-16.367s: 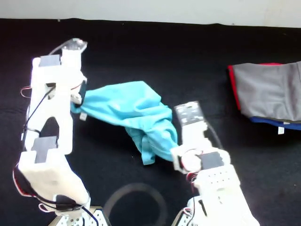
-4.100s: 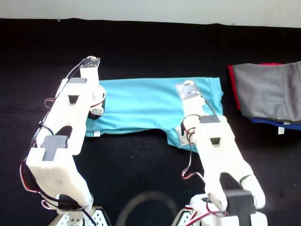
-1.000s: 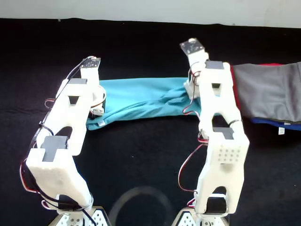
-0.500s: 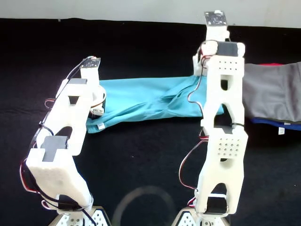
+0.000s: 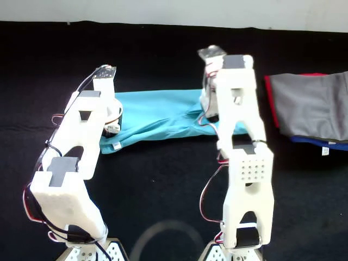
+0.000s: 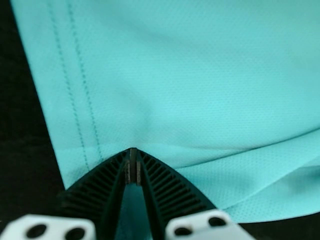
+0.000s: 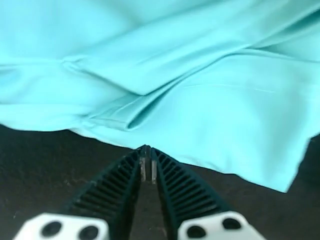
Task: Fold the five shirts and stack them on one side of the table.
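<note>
Black table (image 5: 163,49): left gripper (image 6: 132,167) clenched on teal shirt (image 5: 157,111); right gripper (image 7: 146,165) clenched at its edge, hold uncertain. A slipped hem could bunch the fold.

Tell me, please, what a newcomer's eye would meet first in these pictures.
A turquoise shirt lies stretched across the middle of the black table. The white left arm and right arm stand over its ends, the left one's jaws shut on the stitched hem. A stack of folded shirts, grey on top, sits at the table's right edge.
</note>
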{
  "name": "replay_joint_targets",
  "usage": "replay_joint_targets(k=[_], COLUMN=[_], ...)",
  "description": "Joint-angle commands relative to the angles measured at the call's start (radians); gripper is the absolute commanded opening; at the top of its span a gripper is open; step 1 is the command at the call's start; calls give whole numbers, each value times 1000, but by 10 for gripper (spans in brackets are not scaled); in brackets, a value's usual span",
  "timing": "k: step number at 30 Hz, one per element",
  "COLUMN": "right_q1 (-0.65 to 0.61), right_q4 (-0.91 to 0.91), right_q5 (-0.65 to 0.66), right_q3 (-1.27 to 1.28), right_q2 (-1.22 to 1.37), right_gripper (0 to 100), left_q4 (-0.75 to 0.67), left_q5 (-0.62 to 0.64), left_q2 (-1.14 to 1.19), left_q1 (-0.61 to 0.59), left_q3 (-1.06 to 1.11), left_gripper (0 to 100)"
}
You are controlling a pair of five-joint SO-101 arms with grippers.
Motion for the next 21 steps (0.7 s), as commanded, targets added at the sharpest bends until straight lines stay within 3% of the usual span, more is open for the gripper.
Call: replay_joint_targets(k=[1, 10, 21], right_q1=[-24, -24, -68], right_q4=[-113, -527, -229], right_q5=[11, 11, 12], right_q3=[10, -28, -426], right_q2=[-10, 102, 127], right_gripper=[5, 5, 5], left_q4=[-28, -28, -28], left_q5=[2, 2, 2], left_q2=[-13, -13, -13], left_q1=[13, 13, 13], left_q3=[1, 1, -1], left_gripper=[8, 8, 8])
